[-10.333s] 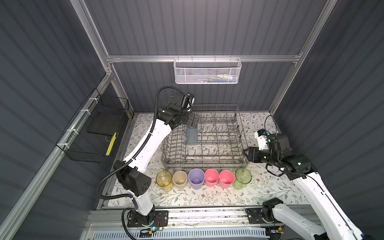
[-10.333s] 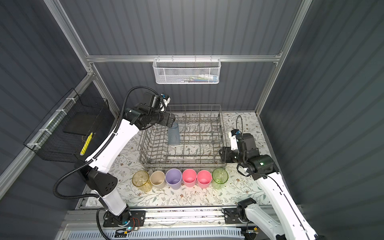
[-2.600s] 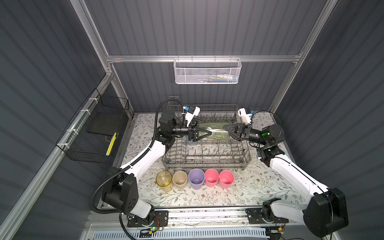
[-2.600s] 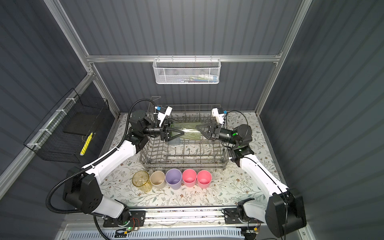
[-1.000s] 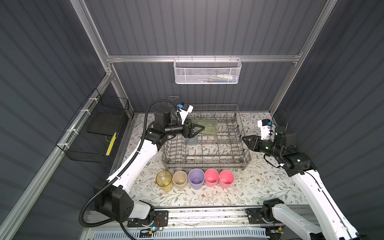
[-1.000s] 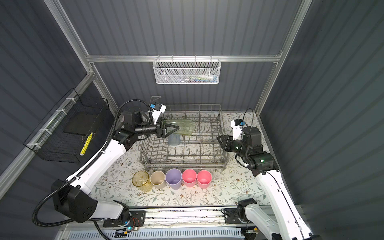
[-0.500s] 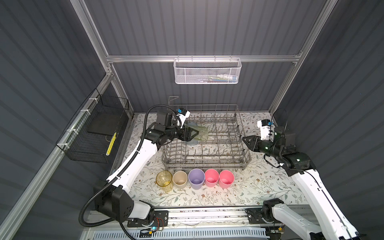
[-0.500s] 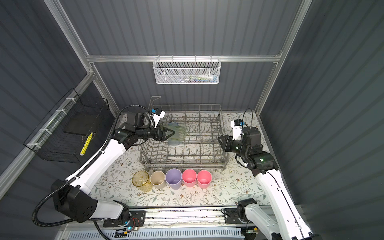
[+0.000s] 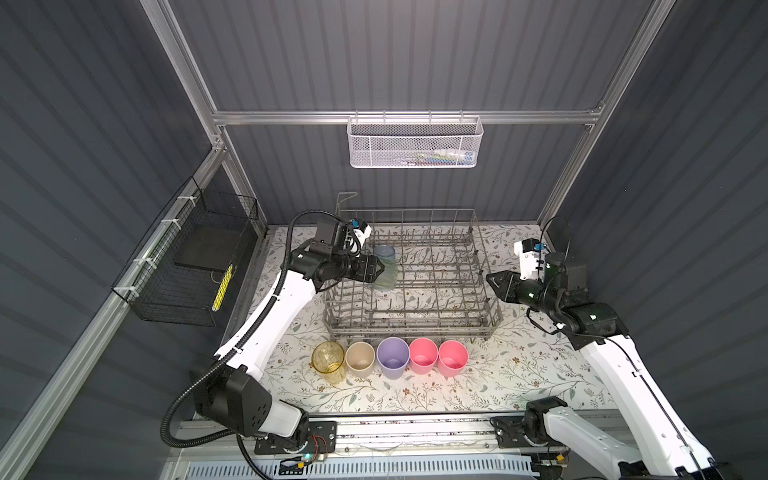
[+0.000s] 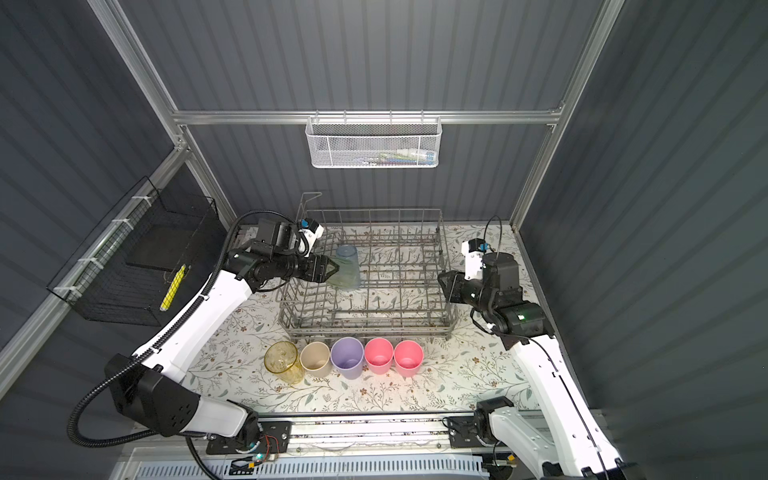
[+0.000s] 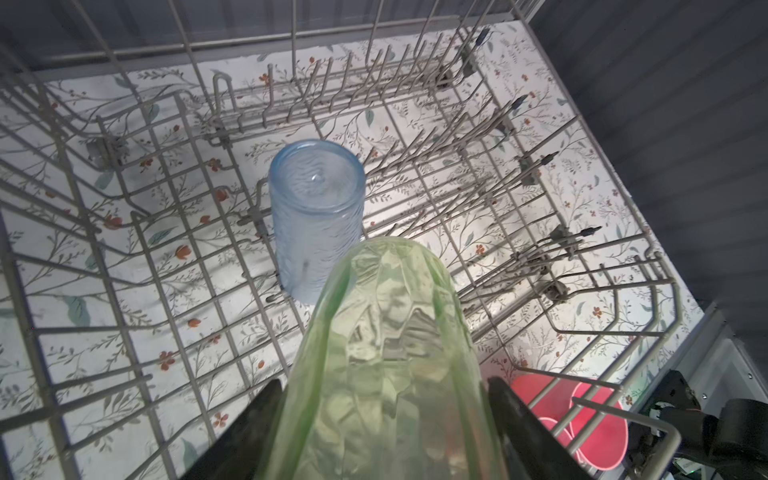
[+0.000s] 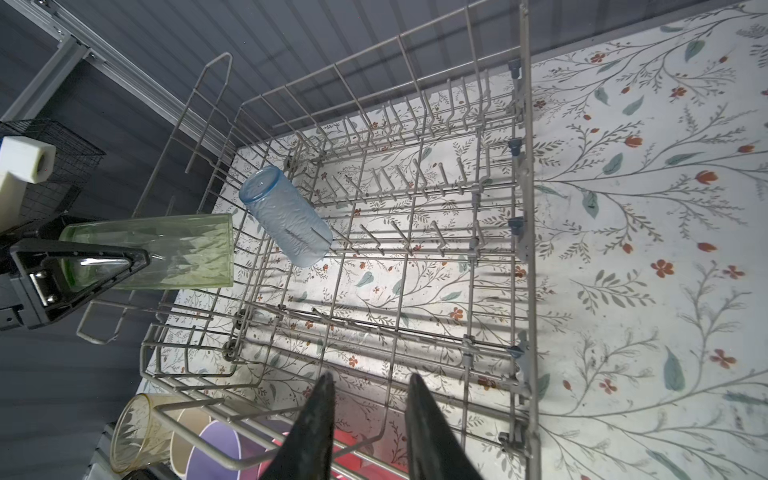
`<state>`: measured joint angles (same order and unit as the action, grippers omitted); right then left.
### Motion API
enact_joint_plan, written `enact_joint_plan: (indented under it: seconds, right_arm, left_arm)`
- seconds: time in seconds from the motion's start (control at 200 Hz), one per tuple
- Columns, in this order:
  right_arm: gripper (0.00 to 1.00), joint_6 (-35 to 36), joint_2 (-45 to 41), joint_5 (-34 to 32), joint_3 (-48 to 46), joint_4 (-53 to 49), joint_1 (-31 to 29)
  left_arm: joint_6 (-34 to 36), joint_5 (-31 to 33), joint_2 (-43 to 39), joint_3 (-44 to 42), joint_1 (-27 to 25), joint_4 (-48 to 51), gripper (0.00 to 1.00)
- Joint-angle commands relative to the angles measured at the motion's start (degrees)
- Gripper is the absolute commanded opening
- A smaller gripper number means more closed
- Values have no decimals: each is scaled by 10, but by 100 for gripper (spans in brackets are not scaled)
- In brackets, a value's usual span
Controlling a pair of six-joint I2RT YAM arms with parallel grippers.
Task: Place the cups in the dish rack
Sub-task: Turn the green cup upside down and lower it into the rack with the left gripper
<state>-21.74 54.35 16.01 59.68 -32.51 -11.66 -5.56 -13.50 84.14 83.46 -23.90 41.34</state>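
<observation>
Here, top views, dish rack (image 9: 411, 330): it is set at the far middle of the flowered table (image 9: 519, 374).
Top views, left claw (image 9: 380, 270): it is closed around the green cup (image 9: 388, 277), which is held on its side over the far left part of the rack.
Top views, blue-grey cup (image 9: 384, 252): it is stood inside the rack at the far left, just beside the green cup.
Top views, row of cups: the yellow cup (image 9: 328, 365), beige cup (image 9: 360, 359), lavender cup (image 9: 392, 357) and pink cups (image 9: 424, 355) are lined up left to right on the table, just in front of the rack, mouths up.
Top views, right claw (image 9: 490, 279): it is pointed at the right side of the rack, just beside it.
Left wrist view, green cup (image 11: 386, 365): it is squeezed between the two black fingers (image 11: 266, 399).
Left wrist view, blue-grey cup (image 11: 316, 208): it is turned upside down on the rack wires. The green cup is not touched by it.
Right wrist view, right claw (image 12: 371, 378): a narrow gap is left between its fingers, and nothing is held.
Right wrist view, green cup (image 12: 166, 249): it is seen lying flat in the left claw, above the left edge of the rack.
</observation>
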Motion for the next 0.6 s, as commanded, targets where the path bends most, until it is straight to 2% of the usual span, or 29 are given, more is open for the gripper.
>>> enact_joint_plan:
  seconds: [0.0, 0.595]
  right_arm:
    - [32, 19, 0, -24, -5, -17, 3]
    - [32, 17, 6, -25, -11, -9, 6]
  left_arm:
    - [-1, 33, 14, 19, 3, 40, 17]
    - [6, 0, 48, -12, 2, 49, 17]
